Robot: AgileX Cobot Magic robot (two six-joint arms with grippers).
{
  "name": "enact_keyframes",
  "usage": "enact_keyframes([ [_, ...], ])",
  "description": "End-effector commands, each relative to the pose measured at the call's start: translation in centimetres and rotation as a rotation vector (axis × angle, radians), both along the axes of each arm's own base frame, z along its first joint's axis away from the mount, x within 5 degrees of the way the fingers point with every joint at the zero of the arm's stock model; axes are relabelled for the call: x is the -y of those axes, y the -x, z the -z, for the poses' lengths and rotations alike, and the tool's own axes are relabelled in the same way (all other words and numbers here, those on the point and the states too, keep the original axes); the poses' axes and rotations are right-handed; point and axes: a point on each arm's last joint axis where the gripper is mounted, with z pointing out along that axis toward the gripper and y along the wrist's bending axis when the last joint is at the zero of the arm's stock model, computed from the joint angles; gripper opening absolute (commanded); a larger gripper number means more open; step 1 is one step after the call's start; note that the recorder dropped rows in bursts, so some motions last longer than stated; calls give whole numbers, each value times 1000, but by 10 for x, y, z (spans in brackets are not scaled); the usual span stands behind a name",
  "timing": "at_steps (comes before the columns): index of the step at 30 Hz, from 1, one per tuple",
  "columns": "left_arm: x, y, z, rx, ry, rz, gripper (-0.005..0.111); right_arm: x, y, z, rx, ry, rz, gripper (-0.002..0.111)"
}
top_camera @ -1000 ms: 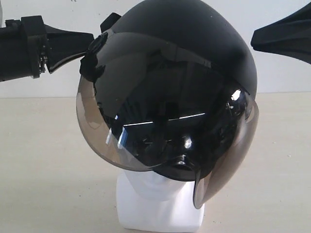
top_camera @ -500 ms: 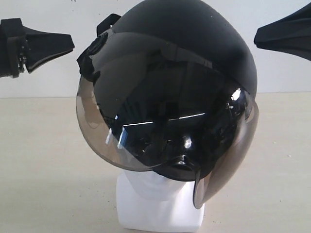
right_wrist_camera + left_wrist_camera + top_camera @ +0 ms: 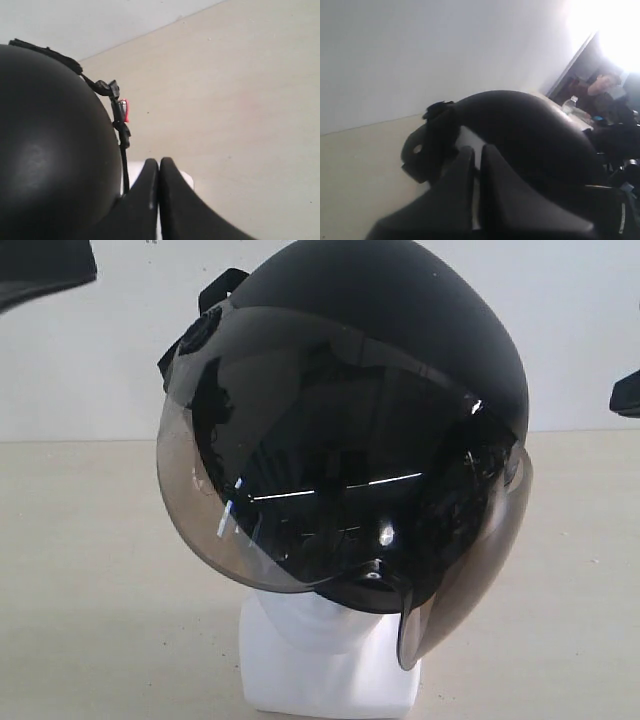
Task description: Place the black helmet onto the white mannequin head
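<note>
Both pairs of jaws were pressed together and empty. The left gripper (image 3: 475, 151) had its fingertips meeting just short of the helmet's side, and the right gripper (image 3: 159, 163) had its own meeting beside the back of the shell, neither touching it. From the outside camera each one showed only as a dark shape at the edge of the picture, well apart from the helmet, likely so that nothing could knock it.

The black helmet (image 3: 385, 350) sat over the white mannequin head (image 3: 325, 665), which stood on the pale table (image 3: 90, 590) in front of a plain wall (image 3: 90, 370). Its smoky visor (image 3: 300, 470) hung down across the face, so only the chin, neck and squarish base showed below. The helmet looked a little tilted, the visor dipping lower on one side, probably because the shell is roomier than the head. A chin strap with a small red tab (image 3: 124, 110) dangled loose. Resting on the head by its own weight, the helmet needed no grip, and the task looked done.
</note>
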Motion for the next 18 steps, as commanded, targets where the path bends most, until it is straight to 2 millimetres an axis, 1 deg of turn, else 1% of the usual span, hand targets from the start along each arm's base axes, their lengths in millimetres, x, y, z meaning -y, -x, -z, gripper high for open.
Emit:
enact_keyframes([
  [1, 20, 12, -35, 8, -98, 74, 4, 0, -17, 12, -55, 8, -3, 0],
  [2, 26, 14, -44, 15, -126, 98, 4, 0, -20, 15, -65, 7, -1, 0],
  [4, 34, 15, -53, 31, -116, 113, 4, 0, -21, 16, -71, 2, 0, 0],
  [6, 39, 14, -55, 38, -115, 114, 4, -1, -21, 16, -71, -13, -7, 0],
  [13, 63, -13, -28, -54, -111, 201, 4, -3, -21, 15, -70, -41, -5, 0],
  [16, 69, -23, -18, -84, -112, 206, 4, -3, -21, 15, -74, -41, -8, 0],
  [18, 72, -26, -15, -95, -113, 210, 4, -3, -21, 15, -72, -38, -11, 0],
])
